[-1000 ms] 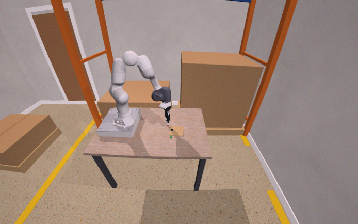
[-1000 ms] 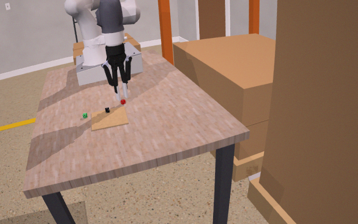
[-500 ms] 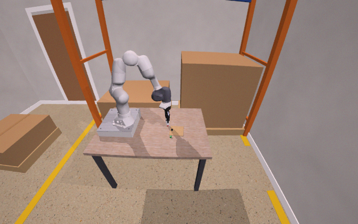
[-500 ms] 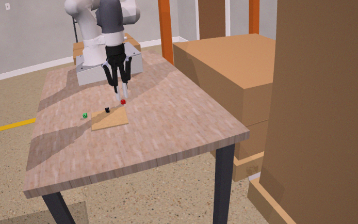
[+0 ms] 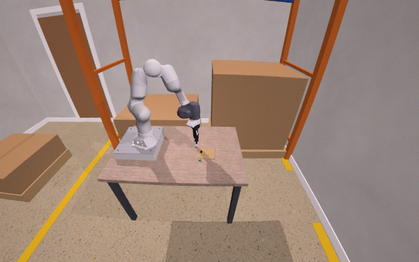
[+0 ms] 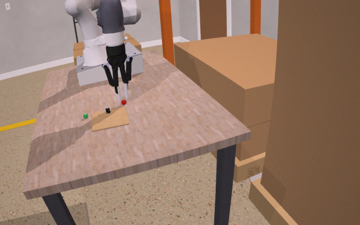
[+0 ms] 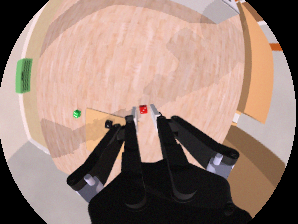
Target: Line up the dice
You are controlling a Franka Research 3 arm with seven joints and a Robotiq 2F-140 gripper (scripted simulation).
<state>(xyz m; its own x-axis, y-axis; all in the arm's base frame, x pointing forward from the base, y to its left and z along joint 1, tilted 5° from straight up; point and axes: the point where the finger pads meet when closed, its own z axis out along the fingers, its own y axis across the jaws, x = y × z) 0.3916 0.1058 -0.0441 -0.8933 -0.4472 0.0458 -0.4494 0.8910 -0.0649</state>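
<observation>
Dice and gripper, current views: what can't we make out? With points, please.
- Numbers on the green die (image 5: 200,160) (image 6: 85,115) (image 7: 76,114) and black die (image 5: 201,151) (image 6: 107,110) (image 7: 109,124): too small in all views.
- Red die (image 5: 195,146) (image 6: 123,102) (image 7: 143,109): number too small and blurred in wrist.
- Contact between red die and gripper (image 5: 195,145) (image 6: 122,99) (image 7: 143,111) fingers: too small in top and exterior; wrist doesn't settle it.
- Table's far legs: hidden under the tabletop in top.
</observation>
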